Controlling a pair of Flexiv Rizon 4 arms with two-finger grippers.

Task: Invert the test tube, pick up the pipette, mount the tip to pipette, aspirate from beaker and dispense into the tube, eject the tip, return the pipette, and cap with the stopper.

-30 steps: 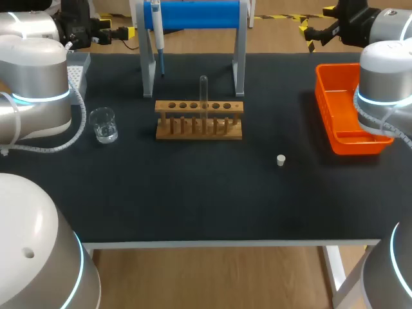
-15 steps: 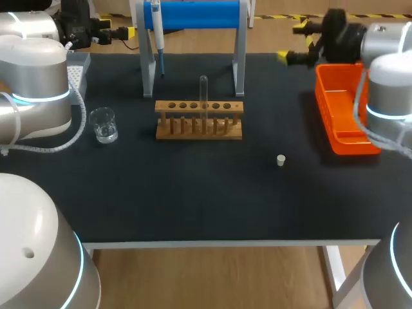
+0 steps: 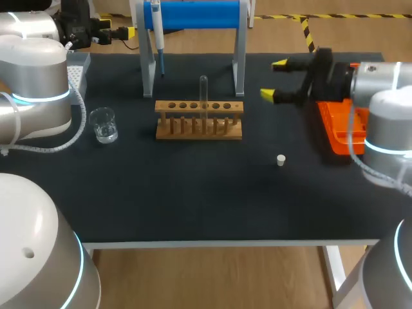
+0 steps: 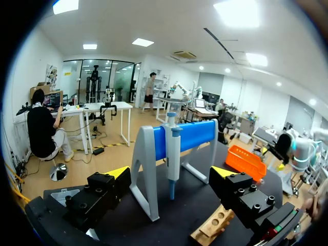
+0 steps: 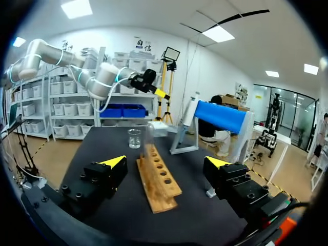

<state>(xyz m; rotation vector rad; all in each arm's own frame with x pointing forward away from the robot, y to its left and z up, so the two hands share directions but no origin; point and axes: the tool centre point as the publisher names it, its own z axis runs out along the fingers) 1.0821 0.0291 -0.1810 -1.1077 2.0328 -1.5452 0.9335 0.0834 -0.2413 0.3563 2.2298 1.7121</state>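
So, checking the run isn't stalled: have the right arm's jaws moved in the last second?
Yes. The right arm swung its open jaws leftward, from beyond the orange plastic tray past its left edge, toward the wooden test tube rack.

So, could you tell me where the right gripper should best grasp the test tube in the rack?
Probably the bare glass above the rack, coming in level from the side where the right gripper is: the test tube stands upright, and only its upper part clears the wood.
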